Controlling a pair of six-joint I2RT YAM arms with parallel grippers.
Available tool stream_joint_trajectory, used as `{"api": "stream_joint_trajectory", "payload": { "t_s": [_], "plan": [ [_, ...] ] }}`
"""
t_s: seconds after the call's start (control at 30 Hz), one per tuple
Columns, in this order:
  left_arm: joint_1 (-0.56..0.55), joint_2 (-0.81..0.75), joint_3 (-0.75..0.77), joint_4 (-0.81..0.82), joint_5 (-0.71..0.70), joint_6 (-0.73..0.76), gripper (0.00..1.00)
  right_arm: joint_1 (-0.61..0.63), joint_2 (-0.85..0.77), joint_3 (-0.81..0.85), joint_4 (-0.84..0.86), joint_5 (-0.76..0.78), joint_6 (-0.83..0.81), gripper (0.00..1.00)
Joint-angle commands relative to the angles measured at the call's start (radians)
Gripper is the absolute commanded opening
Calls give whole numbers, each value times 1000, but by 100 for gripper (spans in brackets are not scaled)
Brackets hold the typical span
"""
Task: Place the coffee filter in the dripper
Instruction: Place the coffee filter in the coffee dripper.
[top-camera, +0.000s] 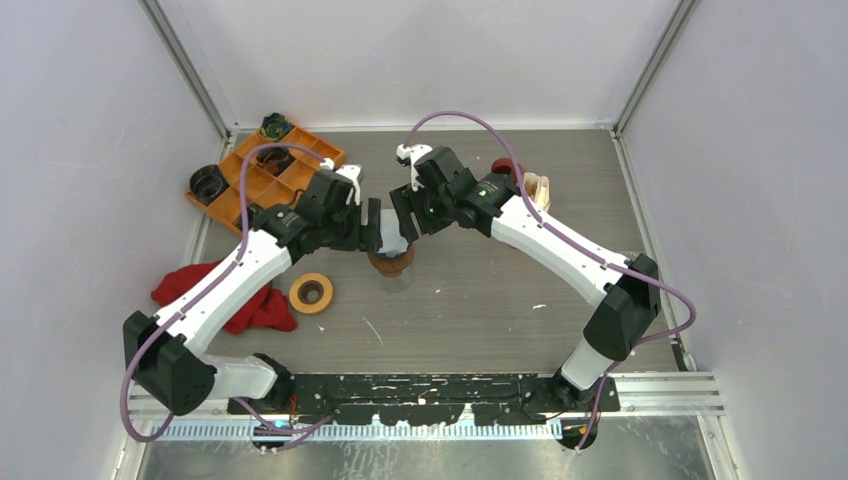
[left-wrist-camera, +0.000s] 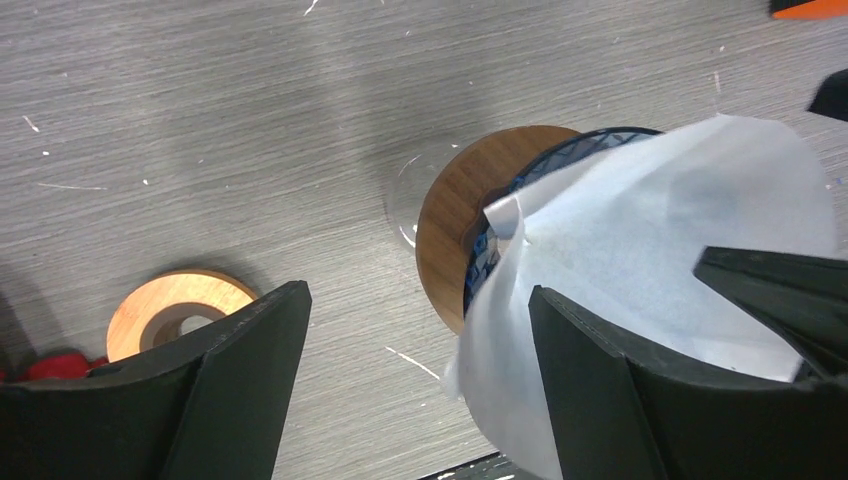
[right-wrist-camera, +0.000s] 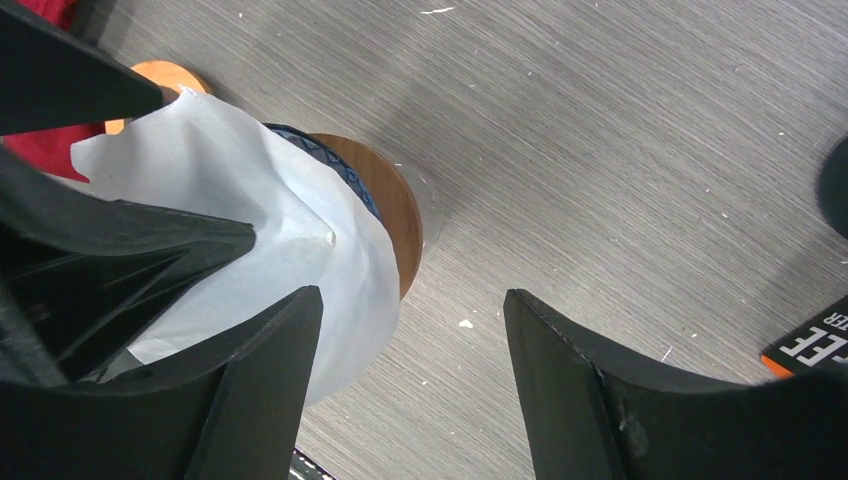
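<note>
The white paper coffee filter (top-camera: 394, 241) stands spread open in the dripper (top-camera: 390, 264), a blue ribbed cone on a round wooden collar, at the table's middle. Both grippers meet over it. My left gripper (left-wrist-camera: 418, 290) is open; its right finger (left-wrist-camera: 600, 390) lies against the filter (left-wrist-camera: 650, 220) and its left finger hangs over bare table. My right gripper (right-wrist-camera: 412, 292) is open too, with its left finger (right-wrist-camera: 250, 390) at the filter (right-wrist-camera: 290, 220) and nothing between the jaws. The dripper's collar (left-wrist-camera: 450, 230) shows beside the paper. Neither gripper pinches the filter.
A wooden ring (top-camera: 311, 293) lies left of the dripper, beside a red cloth (top-camera: 240, 305). An orange compartment tray (top-camera: 262, 172) with dark parts sits at the back left. A dark red cup (top-camera: 505, 167) and a pale stack (top-camera: 538, 188) stand at the back right.
</note>
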Motion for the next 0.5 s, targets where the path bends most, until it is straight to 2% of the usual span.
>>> {"api": "stream_joint_trajectory", "payload": {
  "t_s": [0.0, 0.17, 0.47],
  "plan": [
    [7, -88, 54, 25, 12, -8, 84, -4, -56, 2, 20, -9, -5, 73],
    [7, -116, 59, 24, 29, -26, 85, -4, -60, 1, 20, -12, -3, 73],
    [6, -109, 48, 6, 140, -44, 86, -3, -62, -9, 16, -17, -1, 73]
  ]
}}
